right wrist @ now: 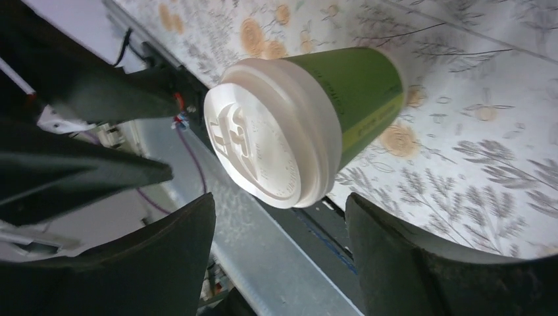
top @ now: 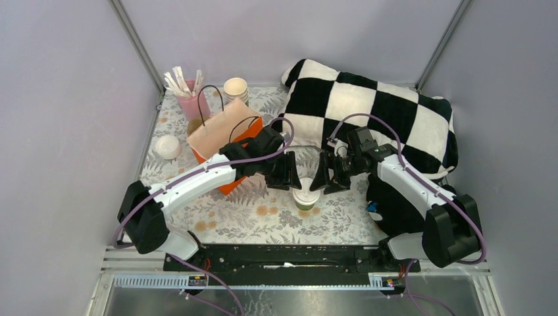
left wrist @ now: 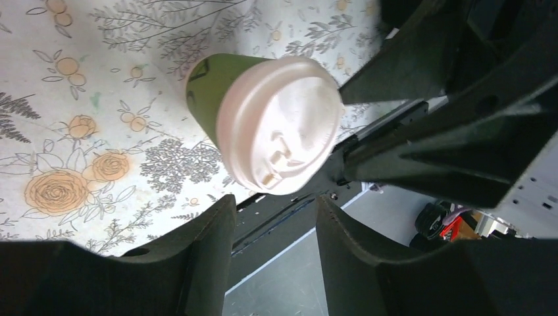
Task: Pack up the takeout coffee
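Observation:
The takeout coffee, a green paper cup with a white lid, stands upright on the floral tablecloth between my two grippers. It shows in the left wrist view and the right wrist view. My left gripper hovers just left of the cup, open and empty. My right gripper hovers just right of it, open and empty. Neither touches the cup. An orange and peach paper bag stands open behind the left arm.
A stack of lidless cups and a pink holder of sticks stand at the back left. A loose white lid lies at the left. A checkered pillow fills the back right. Grey walls enclose the table.

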Tool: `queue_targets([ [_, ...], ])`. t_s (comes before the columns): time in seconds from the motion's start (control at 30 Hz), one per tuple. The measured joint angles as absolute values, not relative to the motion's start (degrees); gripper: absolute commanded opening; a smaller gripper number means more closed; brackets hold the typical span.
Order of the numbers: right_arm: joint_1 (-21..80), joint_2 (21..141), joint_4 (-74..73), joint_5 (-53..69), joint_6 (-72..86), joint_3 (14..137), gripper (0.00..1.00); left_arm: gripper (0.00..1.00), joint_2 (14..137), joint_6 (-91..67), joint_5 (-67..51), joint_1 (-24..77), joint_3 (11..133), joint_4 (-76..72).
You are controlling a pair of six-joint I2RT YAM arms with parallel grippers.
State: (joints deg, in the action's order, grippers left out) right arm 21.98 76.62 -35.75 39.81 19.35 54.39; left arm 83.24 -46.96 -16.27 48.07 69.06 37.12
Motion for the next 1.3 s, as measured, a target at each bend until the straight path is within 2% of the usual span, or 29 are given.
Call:
queue_targets([
  [0.3, 20.8, 77.8, -24.2, 50.3, 22.8, 47.7, 0.76, 0.46, 84.2, -47.9, -17.0, 45.5, 65.4, 33.3],
  [0.7, 19.0, 81.8, -20.3, 48.4, 24.1, 42.4, 0.7, 0.38, 85.8, -46.3, -16.5, 44.5, 60.5, 28.2],
  [0.9, 18.7, 82.3, -21.3, 49.2, 25.3, 43.7, 0.82, 0.44, 84.9, -46.2, -16.8, 44.5, 58.9, 26.0],
  [1.07, 18.7, 81.1, -19.3, 51.1, 26.9, 45.7, 0.83, 0.51, 84.8, -45.6, -16.2, 44.5, 59.4, 27.5],
  [1.23, 18.4, 83.9, -15.2, 50.1, 27.5, 42.7, 0.76, 0.51, 84.8, -45.0, -15.8, 44.5, 59.4, 27.7],
  [1.3, 17.8, 86.8, -14.4, 53.3, 29.7, 41.1, 0.8, 0.5, 84.9, -44.9, -15.9, 44.5, 59.4, 27.7],
])
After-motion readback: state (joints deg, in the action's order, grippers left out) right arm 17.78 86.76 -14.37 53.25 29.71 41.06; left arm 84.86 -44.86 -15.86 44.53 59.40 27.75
